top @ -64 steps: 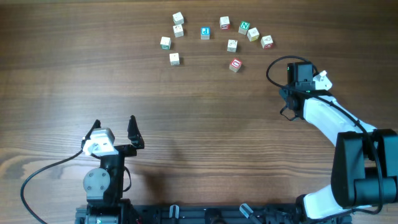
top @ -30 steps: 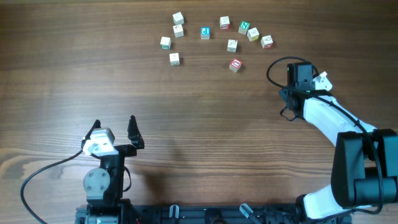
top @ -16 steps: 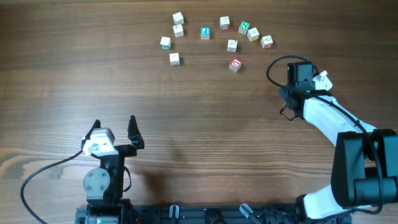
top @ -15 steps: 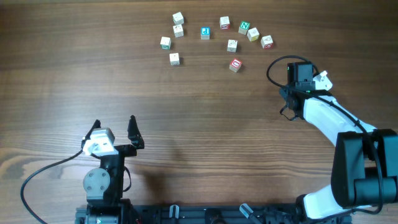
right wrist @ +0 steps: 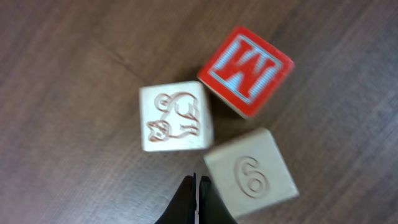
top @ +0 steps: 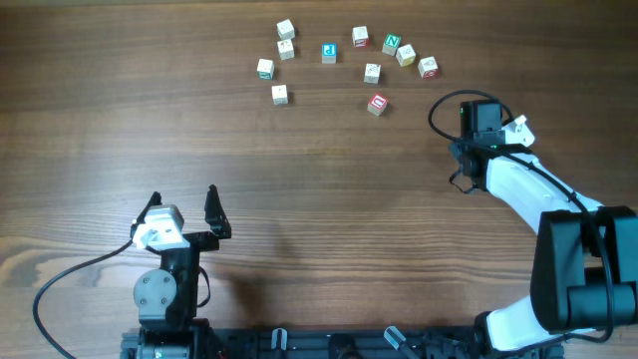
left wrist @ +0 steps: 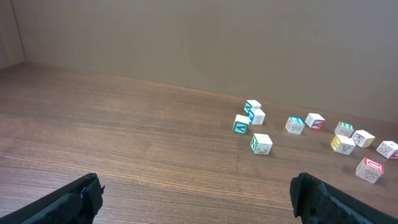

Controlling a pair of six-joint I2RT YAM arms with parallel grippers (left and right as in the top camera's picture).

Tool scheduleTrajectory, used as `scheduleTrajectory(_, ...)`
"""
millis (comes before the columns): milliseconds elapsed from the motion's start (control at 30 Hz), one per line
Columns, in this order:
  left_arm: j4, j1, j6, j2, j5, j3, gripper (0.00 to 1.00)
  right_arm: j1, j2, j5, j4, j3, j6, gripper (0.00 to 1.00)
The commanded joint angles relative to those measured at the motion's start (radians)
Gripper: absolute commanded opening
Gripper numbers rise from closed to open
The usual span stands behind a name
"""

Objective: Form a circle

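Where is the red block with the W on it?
The red W block sits upper right in the right wrist view, just up and right of the animal block and above the 6 block.

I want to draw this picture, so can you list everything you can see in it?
Small blocks: eleven, pale with coloured faces, scattered at the table's far side.
Red W block, cat block, 6 block: three, one red and two pale, bunched together in the right wrist view; cannot tell whether they are counted above.
Table: one, brown wood, under everything.
Cable: one, black, near the left edge.
Left hand: one, black, open, far from the blocks.
Right hand: one, black, shut, tips just before those three.
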Motion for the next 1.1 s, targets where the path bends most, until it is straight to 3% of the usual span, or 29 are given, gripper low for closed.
scheduleTrajectory(0,0.001,0.006,0.023,-0.009,0.012,-0.006,1.0,-0.004,0.016,-0.02,0.037,0.008,-0.1,0.05)
scheduleTrajectory(133,0.001,0.006,0.023,-0.009,0.012,-0.006,1.0,-0.003,0.01,-0.143,0.061,0.009,-0.238,0.05)
scheduleTrajectory(400,0.001,0.006,0.023,-0.009,0.012,-0.006,1.0,0.022,-0.047,-0.183,-0.105,0.009,-0.245,0.05)
scheduleTrajectory(700,0.001,0.006,0.023,-0.009,0.012,-0.006,1.0,0.043,-0.065,-0.168,-0.247,0.008,-0.064,0.05)
scheduleTrajectory(1067,0.001,0.006,0.023,-0.009,0.012,-0.006,1.0,0.121,-0.065,0.06,-0.267,-0.029,0.079,0.04)
